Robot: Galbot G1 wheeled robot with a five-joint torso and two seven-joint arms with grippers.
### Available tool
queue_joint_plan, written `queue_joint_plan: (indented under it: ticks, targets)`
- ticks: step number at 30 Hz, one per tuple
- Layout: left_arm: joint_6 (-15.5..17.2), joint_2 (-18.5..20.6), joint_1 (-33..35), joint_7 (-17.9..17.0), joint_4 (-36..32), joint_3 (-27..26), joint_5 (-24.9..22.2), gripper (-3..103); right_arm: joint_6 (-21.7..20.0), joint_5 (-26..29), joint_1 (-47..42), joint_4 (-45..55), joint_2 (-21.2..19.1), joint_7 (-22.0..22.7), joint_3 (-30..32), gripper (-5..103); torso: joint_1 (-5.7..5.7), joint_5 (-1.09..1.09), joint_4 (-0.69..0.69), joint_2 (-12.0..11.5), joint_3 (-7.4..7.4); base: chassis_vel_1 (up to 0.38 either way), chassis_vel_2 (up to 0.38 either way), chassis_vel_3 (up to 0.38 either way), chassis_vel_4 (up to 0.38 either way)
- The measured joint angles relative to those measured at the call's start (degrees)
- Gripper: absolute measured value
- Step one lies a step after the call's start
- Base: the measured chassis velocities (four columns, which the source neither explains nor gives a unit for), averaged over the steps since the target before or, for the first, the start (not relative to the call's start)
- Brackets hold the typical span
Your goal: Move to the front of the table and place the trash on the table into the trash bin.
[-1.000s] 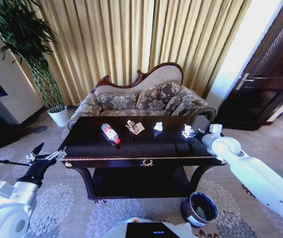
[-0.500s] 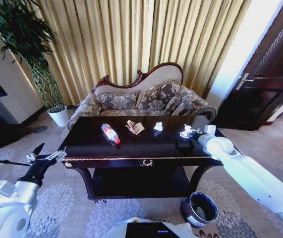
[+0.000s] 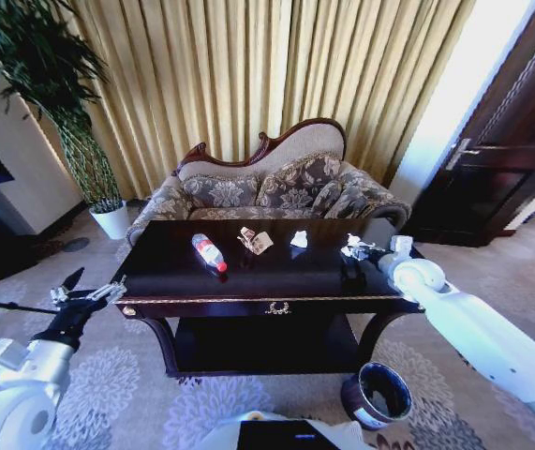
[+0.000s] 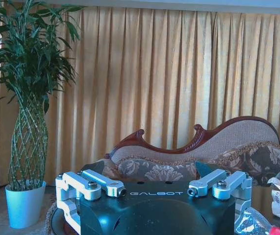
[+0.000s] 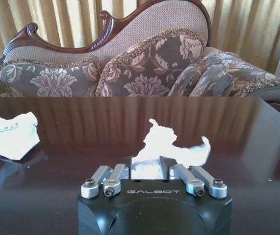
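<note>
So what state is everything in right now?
right gripper: closing on crumpled white paper
left gripper: open, left of table
plastic bottle: capped, lying on table
wrapper: crumpled, on table
white paper piece: lying on table
trash bin: upright, open-topped, on floor

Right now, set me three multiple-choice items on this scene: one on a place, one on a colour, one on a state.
1. Where is the trash bin?
A. on the floor near the table's right front leg
B. beside the plant pot
C. on the sofa

2. What colour is the bottle's cap?
A. blue
B. green
C. red

3. What state is the right gripper in?
A. open and empty
B. closing on the crumpled white paper
C. shut on the bottle

Answers:
1 A: the head view shows it on the carpet by that leg.
2 C: the cap at the bottle's near end is red.
3 B: the right wrist view shows the fingers closing around the paper.
</note>
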Motion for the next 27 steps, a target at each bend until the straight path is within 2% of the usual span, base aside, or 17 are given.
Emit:
queue_joint_plan:
  ticks: [3, 5, 7, 8, 10, 12, 20, 25, 26, 27]
  targets:
    - [-0.07, -0.05, -0.08, 0.00, 0.12, 0.03, -0.01, 100, 0.38, -0.14, -0.39, 0.19, 0.00, -0.06, 0.12, 27, 0.00, 0.00, 0.00, 0.00, 0.00, 0.000, 0.000, 0.000, 0.000]
    - [-0.10, -0.05, -0.08, 0.00, 0.15, 0.04, -0.01, 100, 0.46, -0.19, -0.52, 0.24, -0.03, -0.09, 0.20, 27, 0.00, 0.00, 0.00, 0.00, 0.00, 0.000, 0.000, 0.000, 0.000]
    - [-0.16, -0.06, -0.09, 0.00, 0.20, 0.05, -0.04, 100, 0.60, -0.29, -0.82, 0.36, -0.14, -0.22, 0.40, 16, 0.00, 0.00, 0.00, 0.00, 0.00, 0.000, 0.000, 0.000, 0.000]
    - [-0.25, -0.03, -0.09, 0.00, 0.26, 0.02, -0.09, 100, 0.69, -0.39, -1.04, 0.37, -0.27, -0.36, 0.63, 5, 0.00, 0.00, 0.00, 0.00, 0.00, 0.000, 0.000, 0.000, 0.000]
    - [-0.30, 0.04, -0.12, 0.00, 0.32, -0.12, -0.18, 100, 0.75, -0.42, -1.19, 0.38, -0.33, -0.45, 0.88, 5, 0.00, 0.00, 0.00, 0.00, 0.00, 0.000, 0.000, 0.000, 0.000]
    - [-0.34, 0.12, -0.14, 0.00, 0.48, -0.25, -0.23, 100, 0.88, -0.43, -1.56, 0.54, -0.34, -0.52, 1.30, 1, 0.00, 0.00, 0.00, 0.00, 0.00, 0.000, 0.000, 0.000, 0.000]
    - [-0.44, 0.14, -0.29, 0.00, 0.73, -0.22, -0.29, 100, 2.92, -0.13, -5.06, 2.75, 0.15, -2.48, 4.77, 0, 0.00, 0.00, 0.00, 0.00, 0.00, 0.000, 0.000, 0.000, 0.000]
    - [-1.21, 0.20, -0.28, 0.01, 0.83, -0.13, -0.29, 100, 6.18, 0.67, -10.09, 7.12, 0.79, -3.01, 9.16, 0, 0.00, 0.00, 0.01, 0.00, 0.00, 0.000, 0.000, 0.000, 0.000]
    - [-1.57, 0.38, -0.22, 0.02, 0.88, -0.43, -0.59, 100, 7.73, 1.31, -14.76, 10.47, 1.03, -3.21, 13.63, 0, 0.00, -0.01, 0.01, 0.00, 0.00, 0.000, 0.000, 0.000, 0.000]
    - [-1.57, 0.38, -0.22, 0.02, 0.88, -0.43, -0.59, 100, 7.73, 1.31, -14.76, 10.47, 1.03, -3.21, 13.63, 0, 0.00, -0.01, 0.01, 0.00, 0.00, 0.000, 0.000, 0.000, 0.000]
